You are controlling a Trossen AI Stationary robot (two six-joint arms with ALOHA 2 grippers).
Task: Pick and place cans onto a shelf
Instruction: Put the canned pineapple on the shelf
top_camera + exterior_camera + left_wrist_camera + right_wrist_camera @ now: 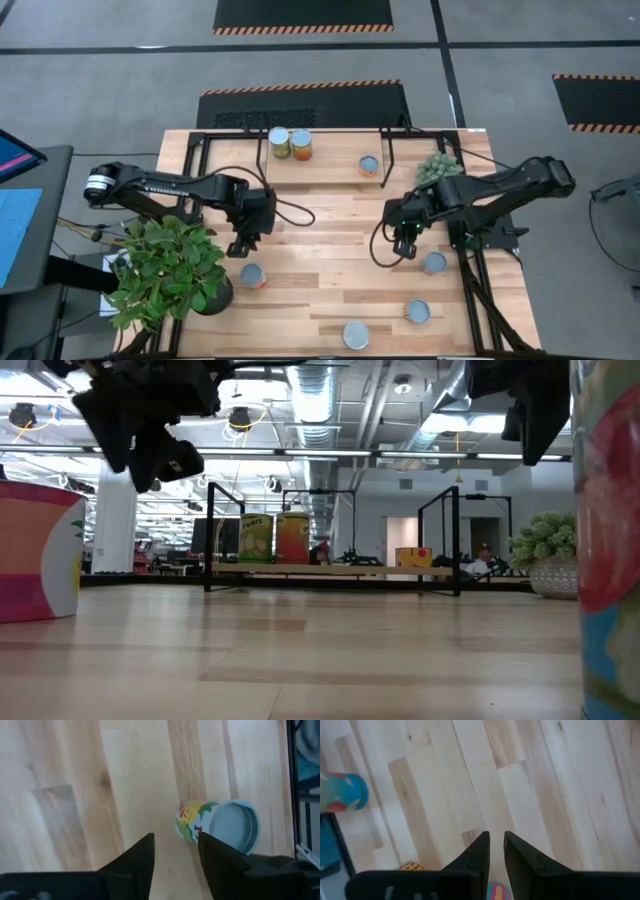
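Ideally, the empty, narrowly parted left gripper should widen and drop squarely over the can before closing.

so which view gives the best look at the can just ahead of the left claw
The left wrist view: the can is in full view, pale lid and colourful label clear, just beyond the left claw. The high view shows it small, lid only. The low view shows only part of a can at its edge, identity unclear.

Left gripper hovers over the plank tabletop, fingers slightly apart, holding nothing. One can stands just beyond them.
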